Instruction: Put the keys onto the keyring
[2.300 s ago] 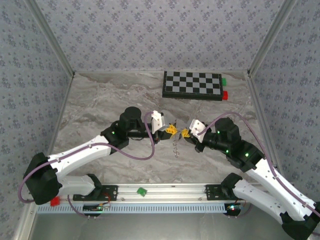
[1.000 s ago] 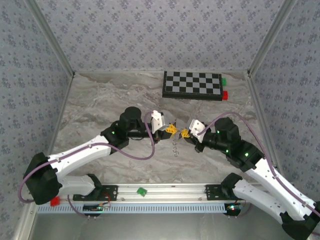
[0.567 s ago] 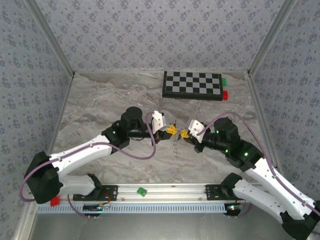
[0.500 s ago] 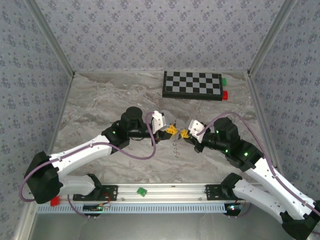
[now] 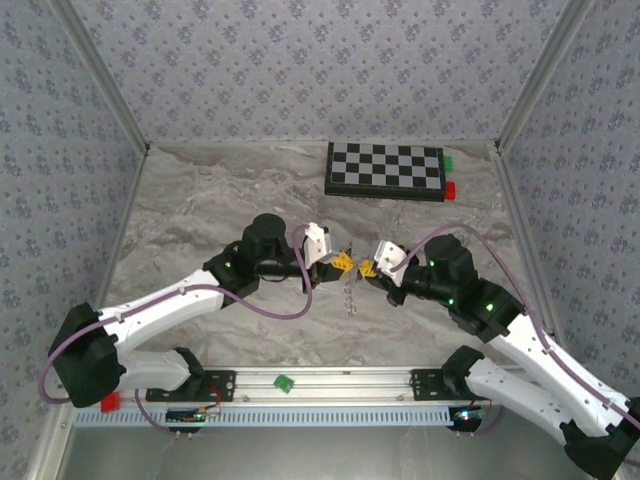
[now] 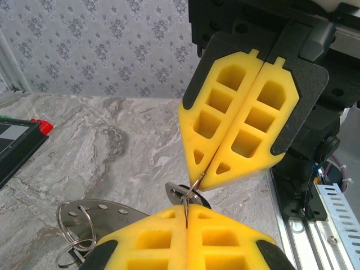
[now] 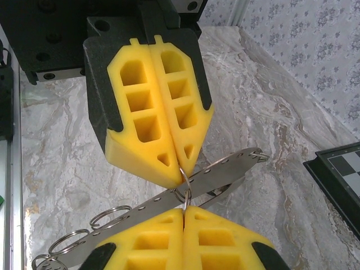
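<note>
Over the middle of the marble table my left gripper (image 5: 343, 261) and right gripper (image 5: 368, 267) meet tip to tip. Both are shut on the same thin wire keyring (image 7: 186, 184), each pinching one side of it. In the left wrist view my left gripper (image 6: 187, 207) grips the keyring (image 6: 194, 188) from below and the right gripper (image 6: 201, 181) from above. A silver key (image 6: 179, 194) with a dark head hangs on it just behind. A flat silver strip (image 7: 225, 171) with holes and spare rings (image 7: 107, 216) lies behind the ring. Small metal pieces (image 5: 349, 294) dangle below the fingertips.
A checkerboard (image 5: 385, 168) lies at the back right with a green block (image 5: 446, 162) and a red block (image 5: 451, 189) at its right end. A green block (image 5: 284, 381) sits on the front rail and a red one (image 5: 109, 402) by the left arm's base.
Both arms have held nearly still. Both grips on the ring stay the same.
</note>
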Controlling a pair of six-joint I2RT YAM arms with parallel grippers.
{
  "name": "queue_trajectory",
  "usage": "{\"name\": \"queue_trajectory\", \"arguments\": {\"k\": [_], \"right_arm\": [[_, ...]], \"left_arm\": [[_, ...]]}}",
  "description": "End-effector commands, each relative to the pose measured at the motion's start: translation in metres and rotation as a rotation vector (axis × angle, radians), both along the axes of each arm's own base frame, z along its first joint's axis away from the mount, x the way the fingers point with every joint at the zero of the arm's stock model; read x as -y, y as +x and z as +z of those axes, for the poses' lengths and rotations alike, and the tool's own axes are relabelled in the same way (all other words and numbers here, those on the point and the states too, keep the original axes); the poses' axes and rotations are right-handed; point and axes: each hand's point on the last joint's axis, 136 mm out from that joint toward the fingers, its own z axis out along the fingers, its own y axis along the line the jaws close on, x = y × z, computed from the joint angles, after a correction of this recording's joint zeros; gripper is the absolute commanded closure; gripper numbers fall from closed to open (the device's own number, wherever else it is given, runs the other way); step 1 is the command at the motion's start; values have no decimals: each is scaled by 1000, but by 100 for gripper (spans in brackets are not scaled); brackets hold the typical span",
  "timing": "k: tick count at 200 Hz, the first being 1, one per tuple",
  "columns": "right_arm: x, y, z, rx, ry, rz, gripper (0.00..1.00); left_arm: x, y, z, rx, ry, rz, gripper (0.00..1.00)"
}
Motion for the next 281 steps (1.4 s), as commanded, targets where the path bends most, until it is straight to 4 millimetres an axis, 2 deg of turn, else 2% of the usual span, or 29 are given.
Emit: {"name": "queue_trajectory", "arguments": {"k": [1,86,181,281], "right_arm": [[-5,-5,5,20,9,36,100],[-4,-5,4,41,-18,26,100],[-2,-8,-3,114,-96,5,100],[7,-12,-4,159,-131,-29,100]], "left_arm": [[8,-10,21,47,-45,-68,100],[9,-11,18,40,-31,-76,100],[10,0,17,23,-16,-23,100],[5,3,31,30,-59,-1,100]]}}
